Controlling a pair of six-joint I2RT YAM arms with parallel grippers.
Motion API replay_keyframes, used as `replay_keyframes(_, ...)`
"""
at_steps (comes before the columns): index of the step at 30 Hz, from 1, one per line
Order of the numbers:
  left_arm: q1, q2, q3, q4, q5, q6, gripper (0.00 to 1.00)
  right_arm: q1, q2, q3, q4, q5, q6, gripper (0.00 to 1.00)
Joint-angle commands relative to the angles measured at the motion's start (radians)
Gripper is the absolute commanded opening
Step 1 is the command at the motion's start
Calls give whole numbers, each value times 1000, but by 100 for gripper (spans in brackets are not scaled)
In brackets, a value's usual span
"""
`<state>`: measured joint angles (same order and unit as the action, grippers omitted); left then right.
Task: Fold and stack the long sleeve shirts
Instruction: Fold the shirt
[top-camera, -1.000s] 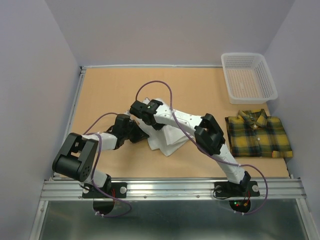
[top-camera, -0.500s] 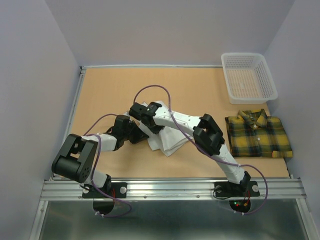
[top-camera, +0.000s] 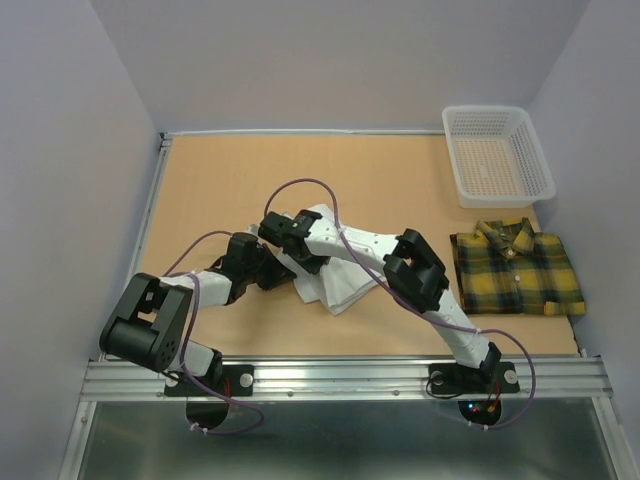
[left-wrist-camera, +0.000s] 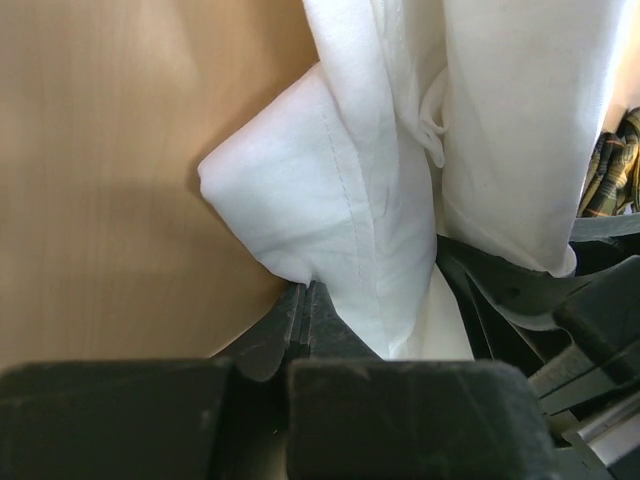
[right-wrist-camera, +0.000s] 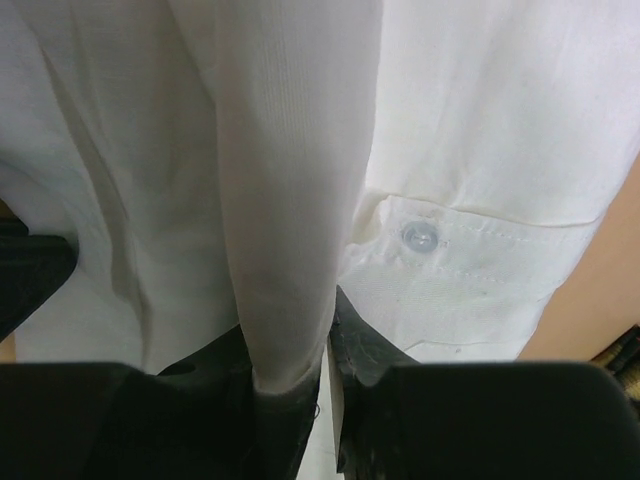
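The white long sleeve shirt (top-camera: 338, 285) lies bunched in the middle of the table, under both arms. My left gripper (top-camera: 284, 272) is at its left edge, and in the left wrist view the jaws (left-wrist-camera: 303, 292) are shut, pinching a corner fold of the white cloth (left-wrist-camera: 330, 200). My right gripper (top-camera: 297, 252) comes in from above the shirt; in the right wrist view it (right-wrist-camera: 292, 345) is shut on a thick rolled fold of the shirt (right-wrist-camera: 290, 200). A buttoned cuff (right-wrist-camera: 470, 255) shows beside it. The plaid shirt (top-camera: 515, 272) lies folded at the right.
A white mesh basket (top-camera: 497, 155) stands at the back right corner, just behind the plaid shirt. Bare tan tabletop (top-camera: 230, 180) spreads to the back and left. A metal rail (top-camera: 340, 375) runs along the near edge.
My right gripper has shifted slightly left and toward the near edge, dragging the white shirt's bunched folds with it. The plaid shirt and the basket have not moved.
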<state>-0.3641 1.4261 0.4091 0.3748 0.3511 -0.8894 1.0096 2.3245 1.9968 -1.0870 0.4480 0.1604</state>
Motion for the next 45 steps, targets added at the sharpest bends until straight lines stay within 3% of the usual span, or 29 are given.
replay_keyframes(1,7,-35,-21,-51,-40,10,0,18,-89,-32,22,-34,-38,25)
replay_keyframes(14,7,-38,-32,-53,-60,-13,0,37,-143,-107,44,-66,-76,19)
replay_keyframes(20,7,-88,-49,-69,-66,-42,6,37,-165,-90,55,-88,-65,45)
replay_keyframes(22,7,-128,-53,-82,-86,-45,8,37,-174,-70,71,-88,-53,45)
replay_keyframes(25,7,-161,-61,-100,-98,-49,8,37,-175,-32,93,-68,-39,36)
replay_keyframes(29,8,-185,-78,-116,-95,-55,8,35,-154,-7,111,-66,-24,3)
replay_keyframes(39,7,-144,-78,-76,-98,-46,4,35,-169,-41,208,-43,21,1)
replay_keyframes(45,7,-147,-82,-82,-126,-45,3,35,-175,-88,225,-104,-10,1)
